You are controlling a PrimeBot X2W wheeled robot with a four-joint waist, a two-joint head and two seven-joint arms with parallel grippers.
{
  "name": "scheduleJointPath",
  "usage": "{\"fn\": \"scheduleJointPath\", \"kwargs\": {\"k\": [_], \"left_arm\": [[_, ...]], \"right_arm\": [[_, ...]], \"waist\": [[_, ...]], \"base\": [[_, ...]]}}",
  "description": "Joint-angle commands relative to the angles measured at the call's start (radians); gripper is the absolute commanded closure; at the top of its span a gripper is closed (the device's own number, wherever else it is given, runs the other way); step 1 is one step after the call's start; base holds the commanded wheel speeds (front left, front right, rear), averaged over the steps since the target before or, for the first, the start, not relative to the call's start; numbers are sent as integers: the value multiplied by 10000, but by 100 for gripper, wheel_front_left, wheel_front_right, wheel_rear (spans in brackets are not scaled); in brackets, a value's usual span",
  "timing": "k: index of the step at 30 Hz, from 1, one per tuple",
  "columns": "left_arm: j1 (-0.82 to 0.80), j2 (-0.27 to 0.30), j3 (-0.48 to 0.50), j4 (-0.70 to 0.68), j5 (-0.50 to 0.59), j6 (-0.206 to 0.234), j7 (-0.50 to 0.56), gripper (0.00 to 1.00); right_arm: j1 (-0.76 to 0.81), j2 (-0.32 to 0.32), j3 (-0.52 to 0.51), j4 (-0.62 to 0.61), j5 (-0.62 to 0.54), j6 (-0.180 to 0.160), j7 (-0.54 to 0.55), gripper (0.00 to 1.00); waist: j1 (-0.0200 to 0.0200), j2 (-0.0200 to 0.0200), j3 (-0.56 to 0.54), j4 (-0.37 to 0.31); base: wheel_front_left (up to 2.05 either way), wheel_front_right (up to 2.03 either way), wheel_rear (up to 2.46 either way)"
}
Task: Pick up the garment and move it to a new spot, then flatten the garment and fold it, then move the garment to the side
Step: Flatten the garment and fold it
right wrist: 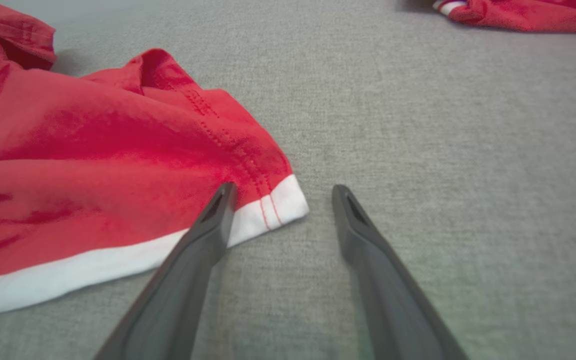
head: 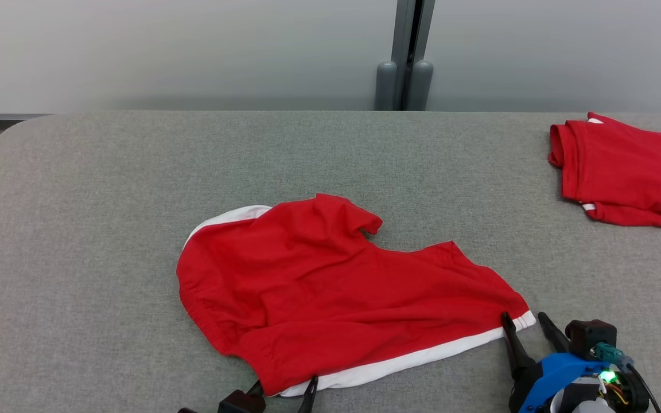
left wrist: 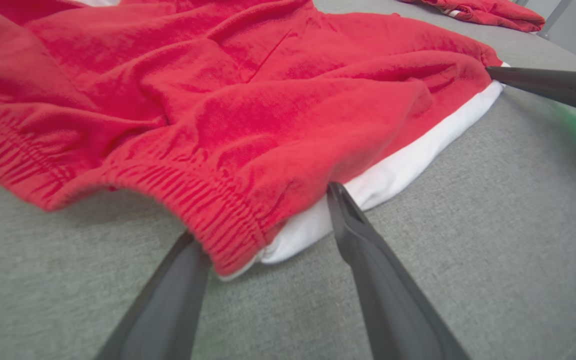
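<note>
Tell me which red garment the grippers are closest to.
The crumpled red garment with the white band, mid-table: the left gripper and right gripper sit open at its near edge. The folded red garment lies far right.

Dark tapered fingers (right wrist: 365, 250), blue wrist housing (head: 554, 370)

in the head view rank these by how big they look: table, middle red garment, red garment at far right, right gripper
1. table, by far the largest
2. middle red garment
3. red garment at far right and right gripper: about alike. Both are cut by the frame edge and the gripper is nearer the camera, so not ranked.
</note>
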Motion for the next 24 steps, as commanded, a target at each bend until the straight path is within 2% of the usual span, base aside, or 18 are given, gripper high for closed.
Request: {"fn": "scheduleJointPath", "kwargs": {"k": [1, 2, 3, 4, 5, 6, 8, 9, 15, 24], "left_arm": [[-158, 41, -4, -28, -86, -10, -24, 0], [-174, 38, -1, -13, -108, -10, -24, 0], [-199, 33, -1, 7, -132, -10, -24, 0], [-219, 25, -12, 47, -184, -10, -24, 0], [-241, 18, -37, 78, -227, -10, -24, 21], [-270, 17, -63, 104, -277, -10, -24, 47], [-291, 18, -122, 154, -386, -10, -24, 93], [-290, 22, -146, 172, -427, -10, -24, 100], [-237, 24, -99, -117, -777, -10, -24, 100], [-1081, 422, 476, -1860, -783, -9, -24, 100]], "right_arm": [[-136, 31, 164, 194, 143, 5, 27, 0], [-146, 61, 236, 258, 212, 5, 33, 48], [-160, 98, 331, 314, 249, 6, 36, 55], [-169, 134, 444, 343, 326, 16, 47, 90], [-191, 163, 546, 305, 414, 16, 59, 100], [-210, 170, 628, 231, 489, 14, 59, 100], [-162, 171, 805, 87, 664, 14, 58, 100], [-125, 189, 921, -31, 752, 14, 50, 100], [91, 163, 1415, -975, 1115, 3, 12, 100], [-212, -134, 1960, -3009, 1971, 5, 10, 100]], "waist": [[0, -1, 73, 61], [0, -1, 95, 85], [0, -1, 113, 106], [0, -1, 130, 131], [0, -1, 149, 153], [0, -1, 159, 168], [0, -1, 152, 196], [0, -1, 140, 205], [0, -1, 10, 188], [0, -1, -76, 119]], "base": [[0, 0, 0], [0, 0, 0], [0, 0, 0], [0, 0, 0], [0, 0, 0], [0, 0, 0], [0, 0, 0], [0, 0, 0], [0, 0, 0], [0, 0, 0]]}}
